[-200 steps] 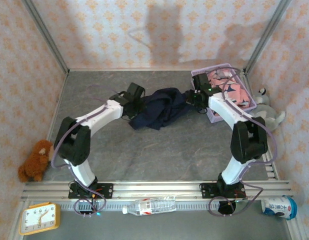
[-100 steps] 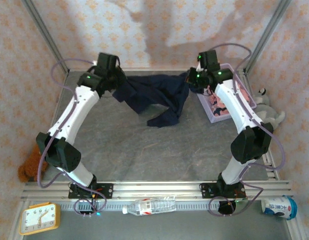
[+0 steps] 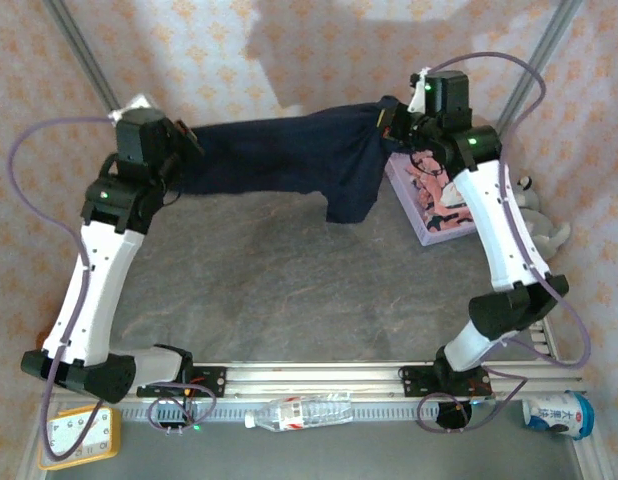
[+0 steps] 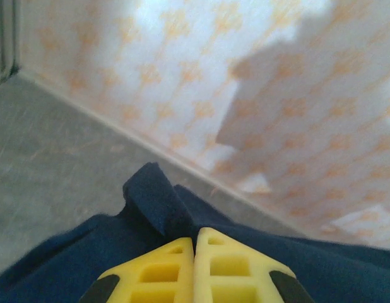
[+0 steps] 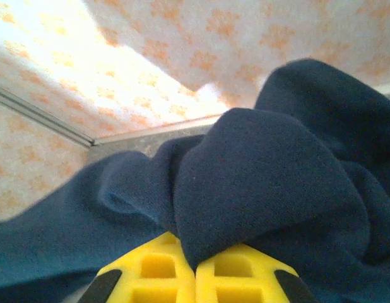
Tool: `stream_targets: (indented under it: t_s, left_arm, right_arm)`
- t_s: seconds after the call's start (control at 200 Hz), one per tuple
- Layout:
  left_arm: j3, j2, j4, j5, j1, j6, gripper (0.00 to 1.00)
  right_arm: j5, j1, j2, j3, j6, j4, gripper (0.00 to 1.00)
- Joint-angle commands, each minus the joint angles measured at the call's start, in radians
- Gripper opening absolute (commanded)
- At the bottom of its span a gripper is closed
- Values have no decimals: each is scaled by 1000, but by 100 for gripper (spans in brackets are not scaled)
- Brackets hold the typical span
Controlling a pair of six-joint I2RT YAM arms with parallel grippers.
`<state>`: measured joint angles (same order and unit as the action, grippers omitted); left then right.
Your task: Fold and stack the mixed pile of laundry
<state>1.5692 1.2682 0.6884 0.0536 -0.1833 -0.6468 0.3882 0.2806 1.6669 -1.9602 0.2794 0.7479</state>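
**Right, you are holding the navy cloth stretched between both arms**

Your left end effector (image 3: 181, 152) is clenching one end of the navy cloth (image 3: 279, 155). In the left wrist view its yellow fingers (image 4: 160, 271) are pressing together, and a fold of the cloth (image 4: 151, 202) is rising just past the tips (image 4: 195, 243).

Your right end effector (image 3: 391, 125) is gripping the other end. In the right wrist view its fingers (image 5: 239, 274) are meeting under a thick bunch of the navy fabric (image 5: 264, 170), which is bulging over the tips (image 5: 195, 265).

From above, the cloth is hanging as a wide band along the back wall (image 3: 289, 60), over the far part of the worktop (image 3: 289, 290). One longer flap is drooping near the right end. You cannot tell from these views whether its lower edge is touching the worktop.

The salmon-pink cloth (image 3: 439, 190) is lying in the lavender basket (image 3: 414, 225) at the far right, beneath your right arm and apart from the navy cloth. The grey plush toy (image 3: 539, 215) is sitting just beside the basket, against the right wall.
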Motion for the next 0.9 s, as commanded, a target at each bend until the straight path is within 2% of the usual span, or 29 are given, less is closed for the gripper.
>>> stream_targets:
  t_s: [0.0, 0.09, 0.115, 0.14, 0.16, 0.175, 0.19, 0.22, 0.265, 0.355, 0.455, 0.681, 0.826, 0.896]
  left_arm:
    - [-276, 34, -63, -57, -3, -112, 0]
    - [-470, 33, -124, -52, -3, -187, 0]
    - [-497, 39, -123, -40, -2, -193, 2]
    - [-516, 46, -119, -27, -4, -187, 16]
    - [-524, 55, -115, -18, -3, -183, 32]
    - [-527, 61, -105, -9, -3, -178, 48]
    - [-526, 68, -91, -3, -2, -176, 58]
    - [-517, 79, -65, 6, -3, -164, 67]
    - [-498, 90, -30, 18, -4, -145, 73]
    - [-500, 71, -14, 31, -3, -132, 76]
    - [-528, 43, -22, 21, -4, -143, 77]
    - [-640, 31, -2, -87, -7, -184, 76]
    - [-763, -12, -7, -148, -29, -222, 75]
    - [-824, -34, -15, -160, -58, -251, 75]
  right_arm:
    - [56, -6, 192, -1, 61, -92, 0]
    - [74, -5, 382, -118, 81, -100, 0]
    - [71, -5, 432, -159, 82, -90, 8]
    - [62, -5, 477, -199, 81, -72, 19]
    - [51, -5, 512, -231, 82, -53, 30]
    - [44, -5, 537, -257, 84, -37, 40]
    - [39, -5, 557, -278, 86, -19, 49]
    - [37, -3, 589, -315, 87, 12, 60]
    - [47, -2, 611, -336, 84, 43, 67]
    - [8, 18, 546, -235, 47, 24, 72]
    - [-41, 36, 429, -68, 13, 3, 73]
    - [-105, 38, 138, 385, 15, -45, 73]
    - [-166, 35, 1, 593, 7, -46, 73]
    - [-140, 21, -41, 677, 5, -82, 73]
